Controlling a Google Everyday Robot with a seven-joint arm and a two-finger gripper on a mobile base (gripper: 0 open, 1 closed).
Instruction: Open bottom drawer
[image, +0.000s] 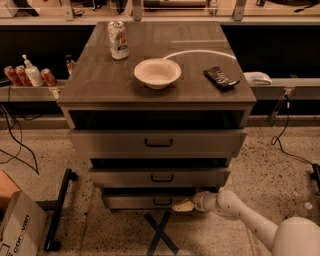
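Observation:
The bottom drawer (135, 201) is the lowest of three grey-brown wood-grain fronts, with a small black bar handle (162, 201) at its centre. Above it are the middle drawer (159, 177) and the tall top drawer (158, 143). My gripper (181, 205) reaches in from the lower right on a white arm (240, 212). Its pale tip lies just right of the bottom drawer's handle, close against the front.
On the cabinet top stand a can (118, 40), a white bowl (157, 73) and a dark remote (221, 78). A cardboard box (20, 226) and a black bar (59, 210) lie on the floor at left. Blue tape forms an X (160, 233) before the cabinet.

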